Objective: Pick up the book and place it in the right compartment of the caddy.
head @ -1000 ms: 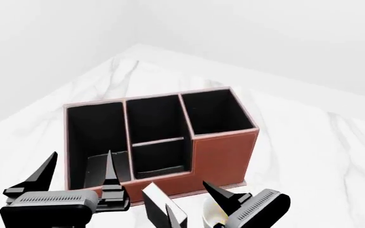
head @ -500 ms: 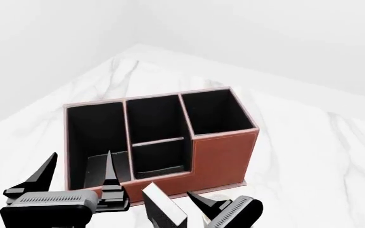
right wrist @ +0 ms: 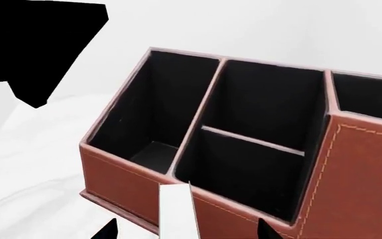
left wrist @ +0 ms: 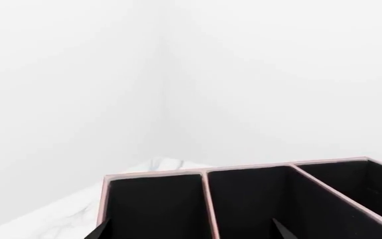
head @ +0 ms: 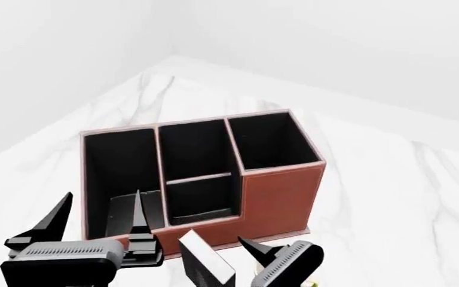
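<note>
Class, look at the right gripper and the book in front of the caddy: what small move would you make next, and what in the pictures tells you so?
Probably ease the right gripper a little further down and around the book, then close. Its fingers look open, with the book's white page edge lying between the fingertips in the wrist view. The book stands on the marble table before the caddy, not yet lifted.

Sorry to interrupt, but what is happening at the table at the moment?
The robot's right gripper is open around the book, which stands in front of the caddy on the marble table; a firm grip is not evident. The right compartment looks empty. The left gripper hovers open by the caddy's left end, holding nothing.
</note>
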Controlling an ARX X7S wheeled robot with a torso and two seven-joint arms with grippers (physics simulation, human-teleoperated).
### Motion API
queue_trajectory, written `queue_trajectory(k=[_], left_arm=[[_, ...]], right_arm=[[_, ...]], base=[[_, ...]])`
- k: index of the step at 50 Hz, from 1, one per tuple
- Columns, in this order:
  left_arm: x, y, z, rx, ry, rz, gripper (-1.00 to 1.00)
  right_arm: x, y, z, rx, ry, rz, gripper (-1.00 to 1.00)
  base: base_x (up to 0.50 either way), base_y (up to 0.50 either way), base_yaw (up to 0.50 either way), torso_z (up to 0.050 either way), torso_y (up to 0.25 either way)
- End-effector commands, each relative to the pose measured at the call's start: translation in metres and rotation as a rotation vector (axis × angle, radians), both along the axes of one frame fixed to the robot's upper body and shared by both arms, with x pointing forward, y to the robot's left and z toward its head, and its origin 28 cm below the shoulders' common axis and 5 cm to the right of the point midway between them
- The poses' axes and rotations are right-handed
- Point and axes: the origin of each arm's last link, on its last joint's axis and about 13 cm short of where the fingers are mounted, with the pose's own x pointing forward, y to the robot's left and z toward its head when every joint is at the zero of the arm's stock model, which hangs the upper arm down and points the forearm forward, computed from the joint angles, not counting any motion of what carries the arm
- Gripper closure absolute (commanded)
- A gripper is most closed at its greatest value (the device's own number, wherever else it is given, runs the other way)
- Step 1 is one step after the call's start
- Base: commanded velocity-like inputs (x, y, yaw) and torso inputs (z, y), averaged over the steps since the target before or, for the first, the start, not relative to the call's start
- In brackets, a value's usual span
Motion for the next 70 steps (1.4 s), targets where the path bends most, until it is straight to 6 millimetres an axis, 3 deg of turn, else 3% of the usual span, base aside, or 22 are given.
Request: queue_trajectory(k=[1,70], left_arm=[[0.000,0.000,0.000,0.000,0.000,0.001,-1.00],[0.000,0.000,-0.001,0.002,0.001,0.003,-1.00]], right_arm=[[0.004,-0.001,-0.005,-0.009,-0.002,0.007,-1.00],[-0.002,0.003,-0.038,0.002,0.077,0.013,-1.00]], base=[[0.00,0.00,0.00,0.000,0.000],[0.00,0.00,0.00,0.000,0.000]])
